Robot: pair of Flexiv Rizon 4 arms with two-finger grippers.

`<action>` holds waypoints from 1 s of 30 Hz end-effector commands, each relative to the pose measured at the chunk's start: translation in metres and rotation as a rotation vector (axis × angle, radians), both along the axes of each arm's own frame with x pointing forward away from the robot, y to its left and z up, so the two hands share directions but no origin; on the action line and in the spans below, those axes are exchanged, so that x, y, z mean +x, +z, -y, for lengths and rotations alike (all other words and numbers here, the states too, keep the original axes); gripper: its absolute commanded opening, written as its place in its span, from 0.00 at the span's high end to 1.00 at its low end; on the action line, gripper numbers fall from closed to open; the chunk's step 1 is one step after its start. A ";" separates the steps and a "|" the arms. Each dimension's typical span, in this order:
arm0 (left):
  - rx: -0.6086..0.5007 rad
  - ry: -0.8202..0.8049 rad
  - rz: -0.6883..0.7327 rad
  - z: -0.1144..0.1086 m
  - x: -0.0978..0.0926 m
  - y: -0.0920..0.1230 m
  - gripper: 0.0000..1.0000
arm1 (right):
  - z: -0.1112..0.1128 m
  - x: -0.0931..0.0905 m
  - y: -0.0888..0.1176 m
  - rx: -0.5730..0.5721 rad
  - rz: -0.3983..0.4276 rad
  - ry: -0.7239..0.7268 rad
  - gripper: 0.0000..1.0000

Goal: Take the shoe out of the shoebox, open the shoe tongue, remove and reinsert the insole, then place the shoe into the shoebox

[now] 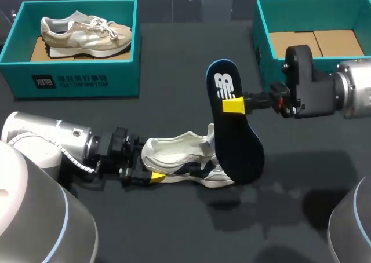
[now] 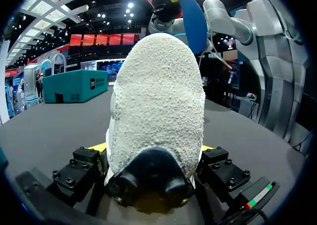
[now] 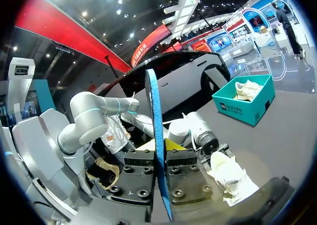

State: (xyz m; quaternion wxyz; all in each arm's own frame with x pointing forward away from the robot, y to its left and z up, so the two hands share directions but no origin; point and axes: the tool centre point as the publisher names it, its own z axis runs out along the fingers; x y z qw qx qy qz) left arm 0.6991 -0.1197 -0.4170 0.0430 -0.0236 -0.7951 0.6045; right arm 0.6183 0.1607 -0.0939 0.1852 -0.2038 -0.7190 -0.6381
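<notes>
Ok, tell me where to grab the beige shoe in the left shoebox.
Probably pinch the beige shoe at its heel collar, coming down: the shoebox walls close off the sides, only the top is open, and the collar is a thin rim near the left wall.

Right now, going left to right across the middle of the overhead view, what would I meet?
left arm → left hand, gripping the heel → white shoe → dark insole, held upright → right arm
</notes>
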 end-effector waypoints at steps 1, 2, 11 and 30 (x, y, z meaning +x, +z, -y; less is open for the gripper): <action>0.001 0.001 0.001 0.000 0.000 -0.002 1.00 | 0.002 -0.007 0.000 -0.012 0.003 -0.029 1.00; 0.001 0.001 0.001 0.000 0.000 -0.002 1.00 | 0.002 -0.007 0.000 -0.012 0.003 -0.029 1.00; 0.001 0.001 0.001 0.000 0.000 -0.002 1.00 | 0.002 -0.013 -0.001 -0.013 -0.014 -0.034 1.00; 0.001 0.001 0.001 0.000 0.000 -0.002 1.00 | 0.006 -0.037 -0.007 0.050 -0.069 -0.094 1.00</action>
